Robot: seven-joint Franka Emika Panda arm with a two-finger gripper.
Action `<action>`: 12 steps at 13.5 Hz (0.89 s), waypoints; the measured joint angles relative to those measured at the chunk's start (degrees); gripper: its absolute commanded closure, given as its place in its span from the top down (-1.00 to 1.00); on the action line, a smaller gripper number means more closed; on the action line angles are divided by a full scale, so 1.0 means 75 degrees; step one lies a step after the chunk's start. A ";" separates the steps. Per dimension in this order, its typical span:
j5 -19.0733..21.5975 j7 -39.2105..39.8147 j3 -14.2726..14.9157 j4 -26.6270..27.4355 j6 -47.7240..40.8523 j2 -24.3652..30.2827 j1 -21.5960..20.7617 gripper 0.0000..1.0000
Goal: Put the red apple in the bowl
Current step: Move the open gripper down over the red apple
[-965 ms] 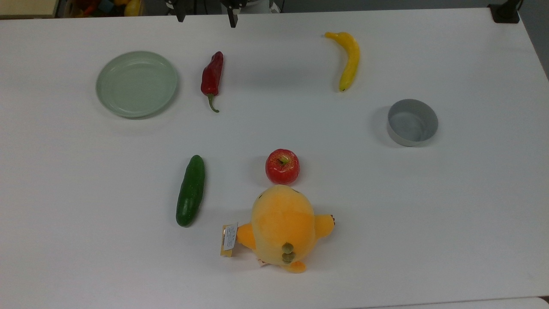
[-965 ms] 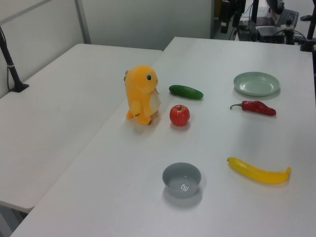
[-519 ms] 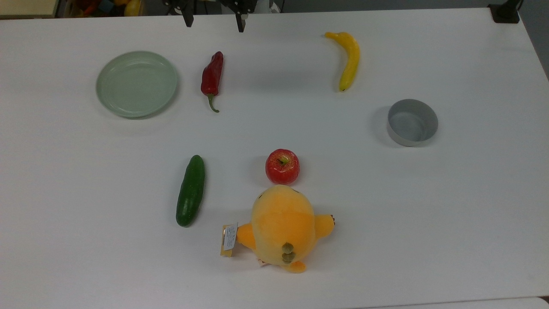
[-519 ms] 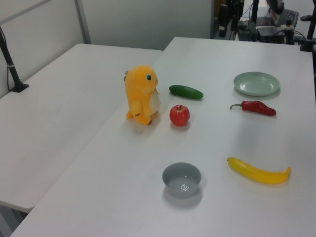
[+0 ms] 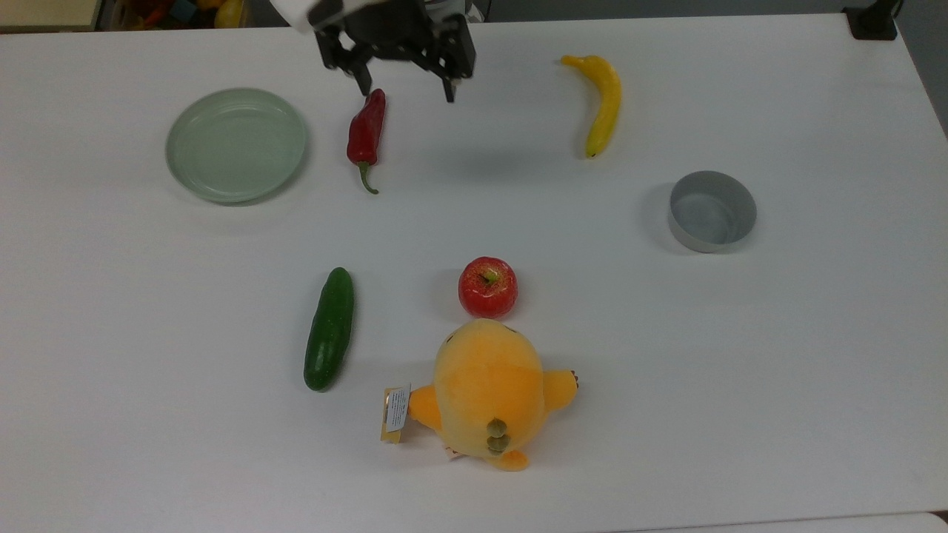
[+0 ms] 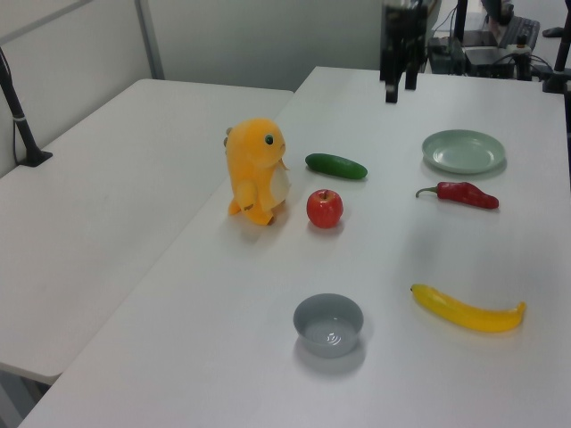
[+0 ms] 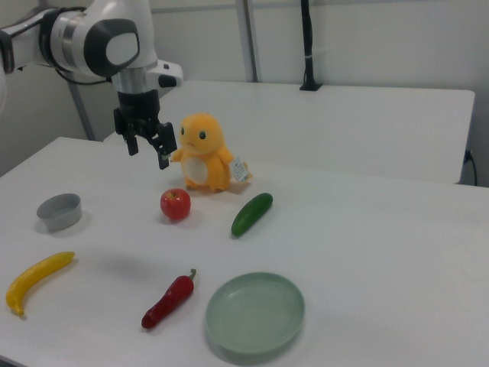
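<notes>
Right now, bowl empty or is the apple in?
Empty. The bowl shows bare grey floor; the red apple sits on the table beside the plush toy.

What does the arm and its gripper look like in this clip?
The arm has glossy white rounded shells with dark grey to black joint sections. The gripper is a black block with two thin black fingers. A thin black cable runs loosely along the arm; no readable markings can be made out.
</notes>
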State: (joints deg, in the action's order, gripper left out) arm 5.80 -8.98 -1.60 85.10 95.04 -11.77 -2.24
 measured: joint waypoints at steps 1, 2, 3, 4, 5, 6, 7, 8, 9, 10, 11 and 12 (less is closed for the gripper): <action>0.0000 0.0000 -0.0003 -0.0001 0.0176 -0.0111 -0.0100 1.00; 0.0000 0.0000 -0.0006 0.0004 0.0479 -0.0208 -0.0221 1.00; -0.0001 -0.0010 -0.0007 0.0017 0.0841 -0.0298 -0.0370 1.00; -0.0003 -0.0066 -0.0006 0.0044 0.1174 -0.0381 -0.0505 1.00; -0.0007 -0.0195 -0.0005 0.0084 0.1483 -0.0470 -0.0615 1.00; -0.0014 -0.0365 -0.0005 0.0116 0.1779 -0.0570 -0.0691 1.00; -0.0034 -0.0492 0.0000 0.0135 0.2011 -0.0674 -0.0742 1.00; -0.0102 -0.0573 0.0002 0.0152 0.2232 -0.0802 -0.0795 1.00; -0.0316 -0.0774 0.0002 0.0165 0.2526 -0.1020 -0.0892 1.00; -0.0517 -0.1013 0.0003 0.0167 0.2772 -0.1194 -0.0960 1.00; -0.0756 -0.1300 0.0003 0.0172 0.3046 -0.1362 -0.1022 1.00; -0.0992 -0.1547 0.0004 0.0172 0.3312 -0.1537 -0.1090 1.00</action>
State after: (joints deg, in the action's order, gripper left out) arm -1.64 -20.59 -1.57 86.39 119.89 -23.30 -10.41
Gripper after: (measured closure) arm 0.000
